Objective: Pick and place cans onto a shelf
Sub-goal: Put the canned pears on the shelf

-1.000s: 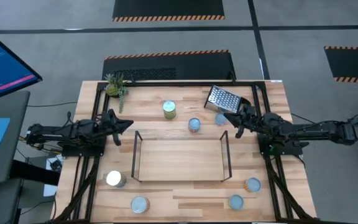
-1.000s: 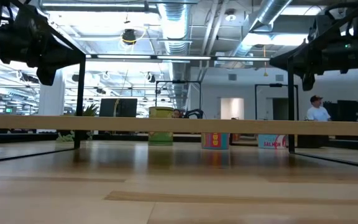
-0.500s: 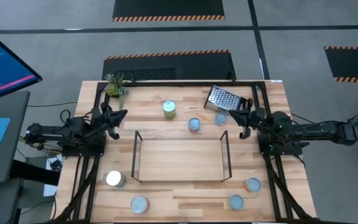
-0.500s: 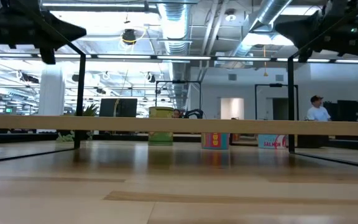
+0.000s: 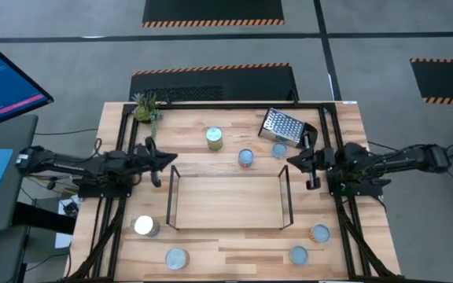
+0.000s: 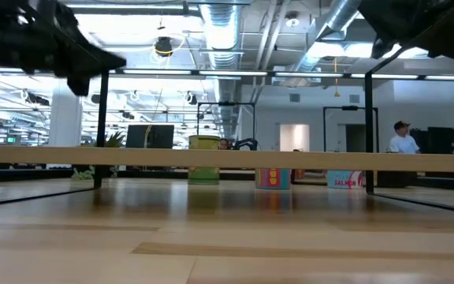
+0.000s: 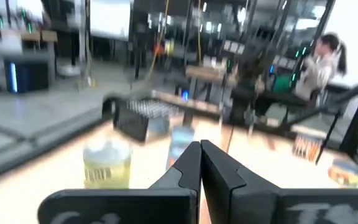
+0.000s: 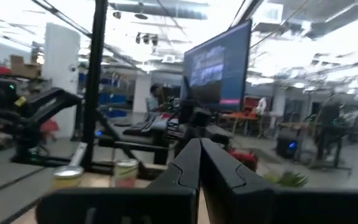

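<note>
Seen from above, an empty wire shelf (image 5: 228, 198) sits mid-worktop (image 5: 344, 141), seven cans (image 5: 214, 138) scattered around it, while the left end effector (image 5: 163, 160) and right end effector (image 5: 303, 161) hover clenched and empty just beside its two far corners.

I am working in an open industrial robotics lab: exposed ceiling ducts (image 6: 223, 31), grey floor with hazard-striped mats (image 5: 213, 11), a monitor (image 5: 2, 82) beside my wooden table (image 5: 344, 118), further workbenches and a seated person (image 7: 319, 65) behind.
</note>
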Motion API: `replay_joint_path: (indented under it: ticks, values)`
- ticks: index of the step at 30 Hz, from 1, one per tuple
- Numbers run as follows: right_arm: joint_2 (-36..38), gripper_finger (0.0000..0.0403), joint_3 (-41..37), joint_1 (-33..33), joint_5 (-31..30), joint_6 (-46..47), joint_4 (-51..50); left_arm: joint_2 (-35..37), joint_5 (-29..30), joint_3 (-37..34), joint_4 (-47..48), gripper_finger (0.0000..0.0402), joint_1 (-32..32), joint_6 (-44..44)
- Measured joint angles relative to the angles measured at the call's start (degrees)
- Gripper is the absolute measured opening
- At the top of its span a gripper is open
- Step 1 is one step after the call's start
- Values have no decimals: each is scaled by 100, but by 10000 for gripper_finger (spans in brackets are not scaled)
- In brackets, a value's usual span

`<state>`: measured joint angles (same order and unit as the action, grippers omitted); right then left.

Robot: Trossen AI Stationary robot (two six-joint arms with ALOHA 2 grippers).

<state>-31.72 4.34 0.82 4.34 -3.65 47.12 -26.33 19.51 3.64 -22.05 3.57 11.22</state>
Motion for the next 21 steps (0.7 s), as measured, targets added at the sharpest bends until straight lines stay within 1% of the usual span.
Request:
replay_joint_path:
  ticks: [3,5,7,9,10,11,12,14,16,17,19,21]
  values:
    - [-401,33,79,-124,-224,714,15,-623,-18,-2,-381,0,-6,152]
    - [-775,33,276,-193,-337,762,-34,-968,-79,6,-1150,0,-7,-86]
    - [-1156,33,646,-239,-409,602,-7,-1235,-453,115,-2022,0,-2,-636]
    - [-1590,33,1124,-278,-417,393,56,-1414,-856,288,-2665,0,4,-1353]
    - [-1808,33,1378,-279,-415,288,42,-1492,-951,399,-2864,0,2,-1750]
    - [-2051,33,1650,-280,-415,189,-8,-1544,-919,510,-2996,0,3,-2141]
    - [-2305,33,1927,-280,-411,70,-74,-1587,-680,632,-3104,0,4,-2489]
    - [-2691,33,2590,-280,-383,-242,-413,-1666,193,970,-3208,0,-4,-3106]
    - [-2884,33,3309,-247,-447,-570,-1279,-1683,1120,1285,-3116,0,-9,-3840]
    - [-2956,33,3702,-211,-577,-695,-1823,-1687,1449,1467,-3049,0,-9,-4175]
    - [-3002,33,4466,-121,-1005,-836,-3105,-1662,1859,1877,-2844,0,-9,-4675]
    - [-3036,33,5223,24,-1445,-846,-4289,-1561,2088,2352,-2268,0,-9,-4795]
